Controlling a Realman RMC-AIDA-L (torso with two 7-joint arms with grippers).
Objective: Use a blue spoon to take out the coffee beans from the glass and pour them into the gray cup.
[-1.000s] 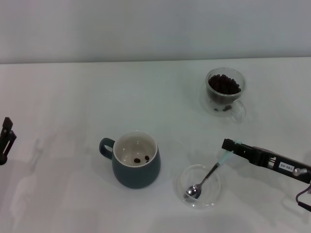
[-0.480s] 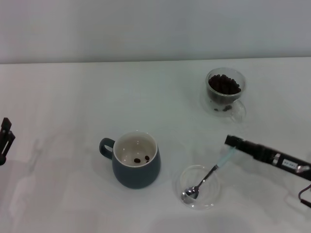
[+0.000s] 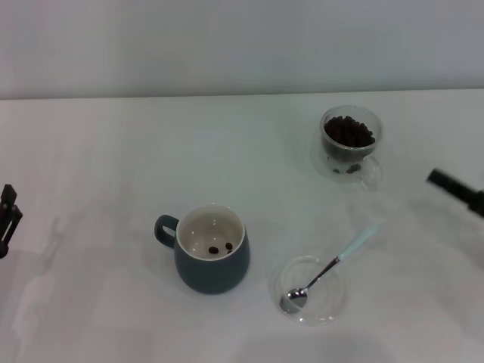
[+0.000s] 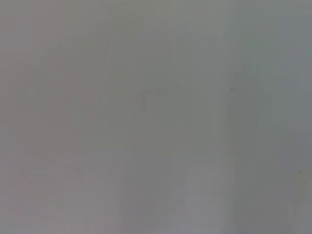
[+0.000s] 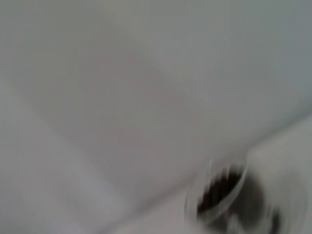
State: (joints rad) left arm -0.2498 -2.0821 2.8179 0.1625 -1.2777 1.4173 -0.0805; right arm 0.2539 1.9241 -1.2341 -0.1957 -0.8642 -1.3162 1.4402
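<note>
Dark blue-gray rounded ceramic mug, the gray cup (image 3: 212,252), cream-white inside, loop handle: stood near the middle of the white tabletop (image 3: 113,151). Two or three coffee beans (image 3: 219,249) are seen on its floor.

Clear double-walled glass (image 3: 350,141) with loop handle: stood well apart, toward the far right. It is filled to a good depth with dark beans, and is also caught, smeared, in the right wrist view (image 5: 222,192).

Blue spoon (image 3: 327,268), metal bowl and stem with pale blue handle end: laid in a flat clear round saucer (image 3: 308,290) just beside the mug, bowl down in the dish, handle leaning out over the rim. It is held by nothing.

Right tool (image 3: 456,189): a dark tip is seen at the right edge, well clear of the spoon; how far it is open cannot be told.

Left tool (image 3: 7,219): parked at the left edge; opening likewise cannot be told.

Progress, as judged: few beans are delivered, most are left in the glass, and the spoon is set down.
</note>
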